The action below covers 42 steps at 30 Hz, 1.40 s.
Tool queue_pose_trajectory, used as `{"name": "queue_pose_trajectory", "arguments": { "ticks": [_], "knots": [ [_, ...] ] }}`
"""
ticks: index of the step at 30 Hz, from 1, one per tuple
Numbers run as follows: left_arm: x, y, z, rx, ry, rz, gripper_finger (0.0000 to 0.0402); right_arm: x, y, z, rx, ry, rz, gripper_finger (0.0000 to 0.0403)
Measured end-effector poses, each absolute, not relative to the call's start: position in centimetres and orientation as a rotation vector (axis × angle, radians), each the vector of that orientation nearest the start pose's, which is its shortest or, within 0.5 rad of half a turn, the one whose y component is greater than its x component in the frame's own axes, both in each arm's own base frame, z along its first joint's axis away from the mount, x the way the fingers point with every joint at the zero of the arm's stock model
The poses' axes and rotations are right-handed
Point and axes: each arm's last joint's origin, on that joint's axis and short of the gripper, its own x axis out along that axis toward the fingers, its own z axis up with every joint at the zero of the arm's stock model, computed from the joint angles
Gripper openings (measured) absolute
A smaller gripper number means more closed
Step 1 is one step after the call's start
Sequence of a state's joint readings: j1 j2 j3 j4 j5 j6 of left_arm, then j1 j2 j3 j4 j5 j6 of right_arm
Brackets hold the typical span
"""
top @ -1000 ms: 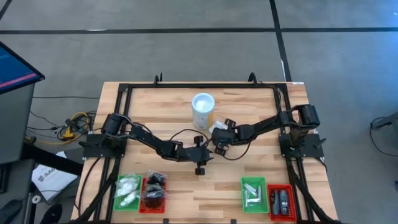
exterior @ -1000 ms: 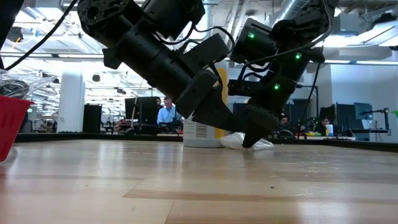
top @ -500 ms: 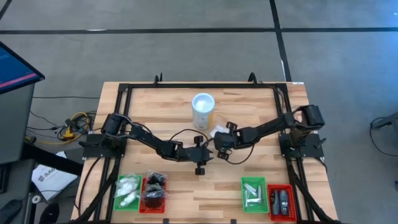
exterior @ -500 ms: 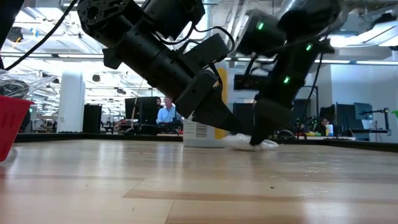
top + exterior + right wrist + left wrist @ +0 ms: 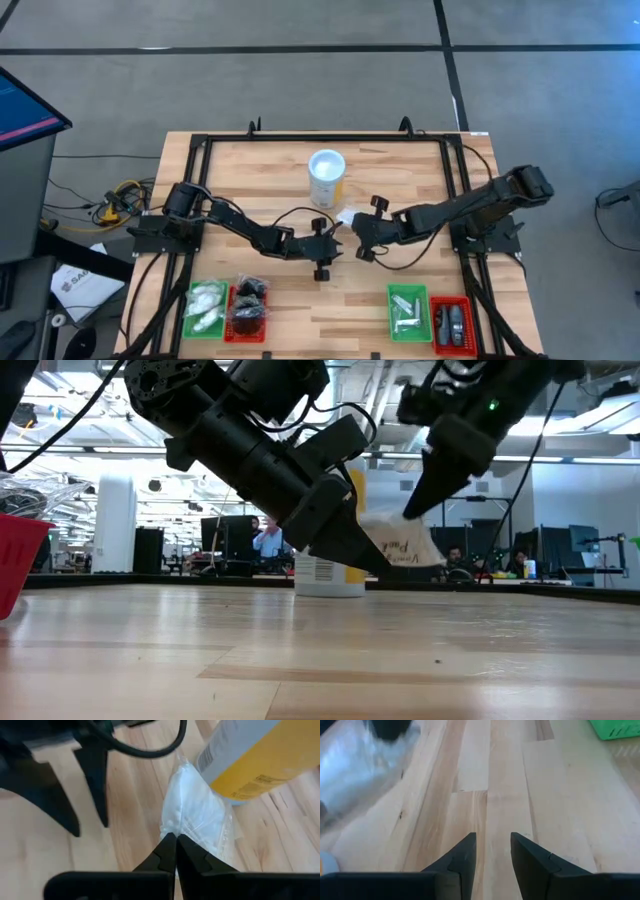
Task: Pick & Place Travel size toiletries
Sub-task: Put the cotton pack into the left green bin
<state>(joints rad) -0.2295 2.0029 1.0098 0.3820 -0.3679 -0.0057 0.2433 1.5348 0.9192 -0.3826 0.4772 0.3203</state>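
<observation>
A white toiletry packet in clear wrap (image 5: 400, 542) hangs above the table, held by my shut right gripper (image 5: 412, 510) near the table's middle. The high view shows the same packet (image 5: 346, 214) just in front of the white tub with a yellow label (image 5: 326, 176). My left gripper (image 5: 493, 842) stands open and low over bare wood right beside the packet, with nothing between its fingers. In the right wrist view the packet (image 5: 192, 812) lies ahead of my right gripper (image 5: 175, 840), with the tub (image 5: 255, 755) behind it. My right gripper pinches the packet's clear-wrap edge (image 5: 176, 831) between its two fingertips. The fingers come slanting down from the table's right side. The packet hangs below and ahead of them, tilted and clear of the table (image 5: 380, 630).
Near the front edge stand a green tray (image 5: 205, 308) and a red tray (image 5: 247, 312) on the left, and a green tray (image 5: 407, 310) and a red tray (image 5: 452, 324) on the right, the left ones holding packets and the right ones loose items. A black frame (image 5: 325, 138) borders the table.
My right gripper has risen. It has taken the white packet with it; the packet lay on the table by the tub before and now hangs clear.
</observation>
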Motion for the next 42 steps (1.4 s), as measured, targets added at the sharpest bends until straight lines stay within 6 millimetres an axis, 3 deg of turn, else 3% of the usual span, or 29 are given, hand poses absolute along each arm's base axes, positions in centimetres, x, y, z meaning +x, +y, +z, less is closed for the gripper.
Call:
{"name": "queue_pose_trajectory", "arguments": {
  "ticks": [20,35,42],
  "knots": [
    [38.5,-7.4,11.8,0.197,0.573,0.225,0.0113,25.2,10.6,22.9,0.026,0.817,-0.219,0.0000],
    [37.7,-8.2,17.3,0.273,0.438,0.194,0.0113,24.5,12.7,23.1,0.047,0.786,-0.148,0.0000],
    [37.4,-8.8,17.7,0.302,0.434,0.173,0.0113,24.6,12.9,23.3,0.041,0.766,-0.129,0.0000]
  ]
}}
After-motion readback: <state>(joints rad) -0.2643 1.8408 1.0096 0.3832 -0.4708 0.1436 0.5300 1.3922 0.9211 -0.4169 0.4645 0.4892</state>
